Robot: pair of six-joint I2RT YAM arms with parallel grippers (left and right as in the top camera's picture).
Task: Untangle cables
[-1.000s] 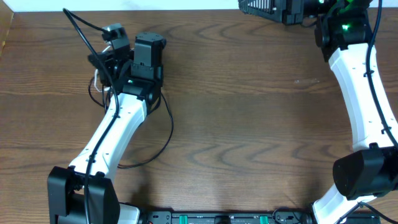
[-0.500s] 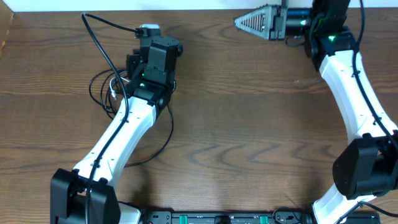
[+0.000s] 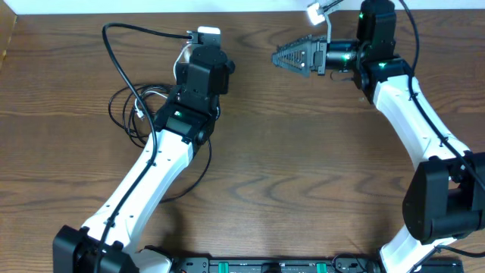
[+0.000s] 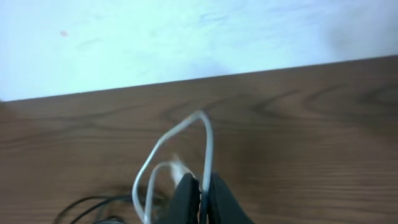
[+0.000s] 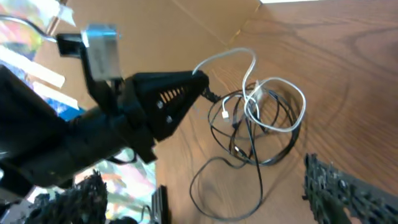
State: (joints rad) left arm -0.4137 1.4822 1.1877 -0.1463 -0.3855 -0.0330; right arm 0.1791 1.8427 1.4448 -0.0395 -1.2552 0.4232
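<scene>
While left gripper (image 4: 200, 188) pinches the white cable (image 4: 208, 142), half-cropped right gripper (image 5: 202, 177) seems open.

The left tool (image 4: 200, 186) is pressed shut; the right tool (image 3: 282, 58) is opened wide and pointed toward it.

Dark wood-grain table (image 3: 303, 152) beneath a pale, evenly lit wall (image 4: 186, 37) behind it.

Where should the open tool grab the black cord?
Probably the single black cord curving alone on the table right of the left arm. Drop the right tool from above on that side: there it lies flat, clear of the knotted pile and white cord.
</scene>
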